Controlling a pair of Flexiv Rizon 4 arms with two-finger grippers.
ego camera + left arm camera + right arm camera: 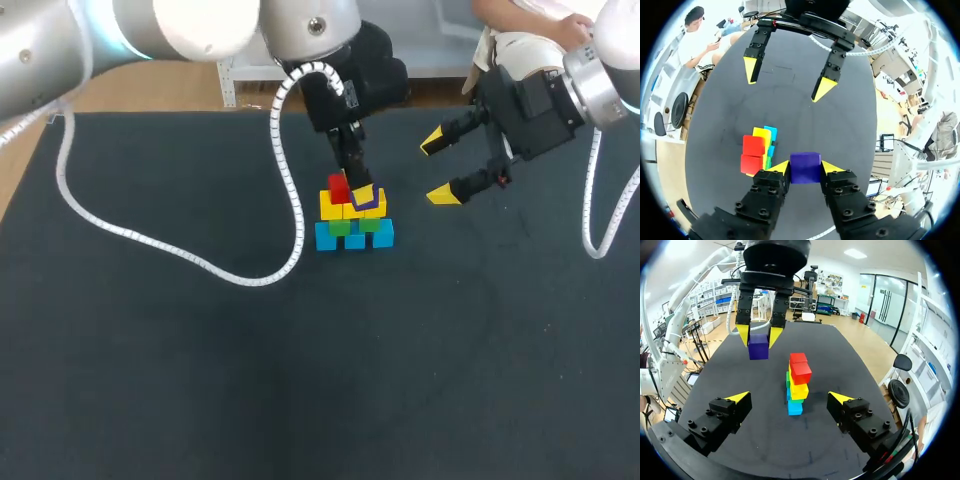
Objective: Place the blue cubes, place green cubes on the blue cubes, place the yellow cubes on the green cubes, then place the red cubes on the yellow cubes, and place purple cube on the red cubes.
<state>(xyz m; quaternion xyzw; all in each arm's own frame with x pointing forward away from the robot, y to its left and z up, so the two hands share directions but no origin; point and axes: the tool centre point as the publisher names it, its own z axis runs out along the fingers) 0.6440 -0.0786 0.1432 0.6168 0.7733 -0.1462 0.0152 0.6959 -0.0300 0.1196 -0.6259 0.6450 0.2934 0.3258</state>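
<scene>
The white cable point(293, 190) looping down from the left arm passes near the left side of the stack in the head view. I cannot tell its height, but if it swings with the arm it could brush the cubes. The stack looks easy to upset: blue cubes point(355, 238) on the counter point(200, 380), then green cubes point(354, 226), yellow cubes point(334, 207) and red cubes point(338, 187), all narrow and only resting on one another. The main risk, I judge, is the last placement. If the purple cube point(805, 167) comes down off centre it could tip off the red cubes point(752, 155). The yellow fingertips point(781, 167) beside it could also catch a red edge and push the top layers over. The left jaws are clenched on the purple cube from two sides, so it sits squarely between their tips. In the right wrist view the purple cube point(758, 346) hangs higher than the red cubes point(799, 368) and off to one side, not touching them. It therefore has to shift sideways before lowering. To the right, the right jaws are released and empty, hovering apart from the stack with nothing between their tips point(443, 195). A stray move inward could knock the stack.
</scene>
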